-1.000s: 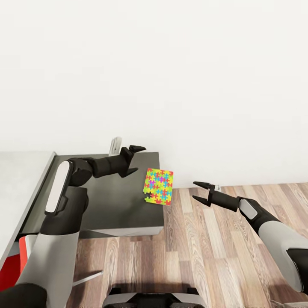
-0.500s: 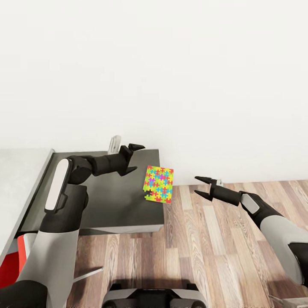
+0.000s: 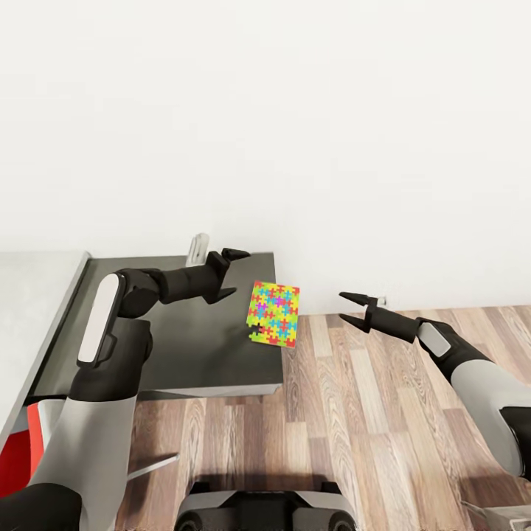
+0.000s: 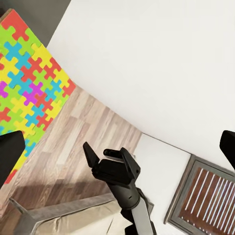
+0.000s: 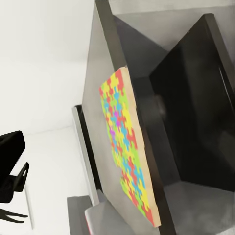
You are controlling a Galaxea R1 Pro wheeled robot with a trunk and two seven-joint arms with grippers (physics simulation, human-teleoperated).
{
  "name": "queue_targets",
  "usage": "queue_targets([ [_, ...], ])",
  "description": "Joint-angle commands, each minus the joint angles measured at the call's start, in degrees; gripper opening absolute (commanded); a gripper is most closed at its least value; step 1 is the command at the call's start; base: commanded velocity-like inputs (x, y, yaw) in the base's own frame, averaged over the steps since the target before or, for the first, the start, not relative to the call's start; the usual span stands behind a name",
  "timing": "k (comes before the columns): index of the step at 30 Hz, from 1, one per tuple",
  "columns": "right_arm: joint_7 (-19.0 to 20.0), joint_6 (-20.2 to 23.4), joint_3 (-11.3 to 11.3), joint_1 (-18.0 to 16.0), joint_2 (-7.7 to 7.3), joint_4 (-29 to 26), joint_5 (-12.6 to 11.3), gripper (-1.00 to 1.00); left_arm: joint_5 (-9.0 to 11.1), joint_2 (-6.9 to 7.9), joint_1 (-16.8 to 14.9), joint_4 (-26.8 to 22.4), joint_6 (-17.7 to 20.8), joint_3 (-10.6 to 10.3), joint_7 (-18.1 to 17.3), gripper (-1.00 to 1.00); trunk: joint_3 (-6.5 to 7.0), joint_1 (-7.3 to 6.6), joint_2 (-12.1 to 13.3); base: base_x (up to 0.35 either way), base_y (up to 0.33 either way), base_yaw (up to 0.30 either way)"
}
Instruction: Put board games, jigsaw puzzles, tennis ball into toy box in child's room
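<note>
We saw puzzle (image 3: 273,313) lying at right side of dark table (image 3: 184,354), overhanging edge. Left gripper (image 3: 230,273) and right gripper (image 3: 355,309) both spread, empty. Puzzle not yet grabbed, so boxing remained.
</note>
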Motion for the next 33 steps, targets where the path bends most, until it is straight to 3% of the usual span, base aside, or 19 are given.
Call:
queue_targets([
  [1, 0.1, 0.0, 0.5, -0.2, -0.11, 0.0, -0.5, 1.0, 0.4, -0.03, -0.1, 0.0, 0.1, 0.0, 0.6, 1.0, -0.18, 0.03, -0.1, 0.0, 0.0, 0.0],
  [18, 0.1, -0.7, 0.6, -0.8, -0.86, 0.0, -0.5, 1.0, 0.5, 0.05, 0.0, -0.1, 0.1, 0.0, 0.6, 1.0, -1.77, 0.03, -0.1, 0.0, 0.0, 0.0],
  [33, 0.1, -0.7, 0.6, -0.7, -0.66, 0.1, -0.5, 1.0, 0.5, -0.06, 0.0, -0.1, 0.1, -0.1, 0.6, 1.0, -3.17, 0.03, -0.1, 0.0, 0.0, 0.0],
])
